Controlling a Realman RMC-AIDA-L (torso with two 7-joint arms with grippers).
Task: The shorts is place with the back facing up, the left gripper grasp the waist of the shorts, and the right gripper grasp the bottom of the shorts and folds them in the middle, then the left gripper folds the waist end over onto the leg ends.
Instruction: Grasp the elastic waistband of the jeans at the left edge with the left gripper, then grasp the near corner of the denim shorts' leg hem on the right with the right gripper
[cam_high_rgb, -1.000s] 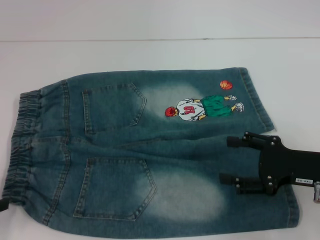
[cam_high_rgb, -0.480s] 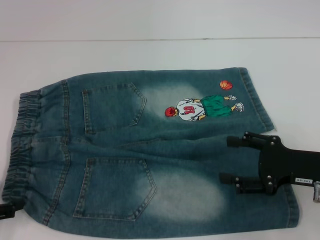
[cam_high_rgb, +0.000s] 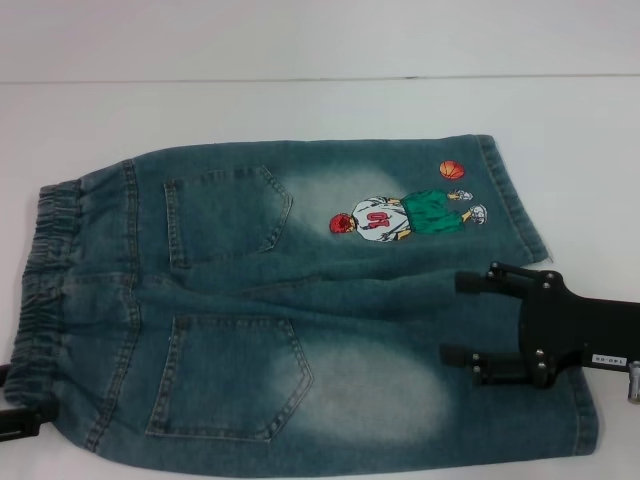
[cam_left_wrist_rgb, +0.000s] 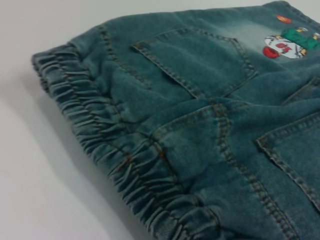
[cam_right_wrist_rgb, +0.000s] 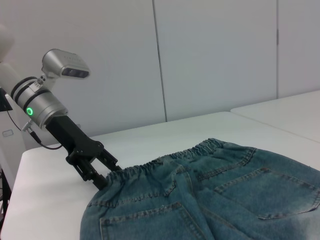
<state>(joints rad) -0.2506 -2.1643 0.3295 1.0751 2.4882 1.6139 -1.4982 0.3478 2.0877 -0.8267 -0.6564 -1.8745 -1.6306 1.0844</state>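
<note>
the left gripper sits at the near left corner of the shorts, its black fingers angled down to the end of the waistband. the fingers are wide open there, with the gathered edge at their tips, and they have not pinched the cloth. in the head view only a sliver of this gripper shows at the left edge, just below the waistband. its silver wrist shows a green light.

the right gripper hovers over the nearer leg of the shorts, close to the hem. its two black fingers point toward the waist and stand wide apart, with nothing between them. it shows a small white label.

the shorts lie flat and unfolded on the white table, back side up, waist to the left and leg ends to the right. two back pockets face up: the far one and the near one. on the farther leg is a stitched cartoon player with an orange ball beside the far hem. the left wrist view looks closely along the ruched waistband and the far pocket.
</note>
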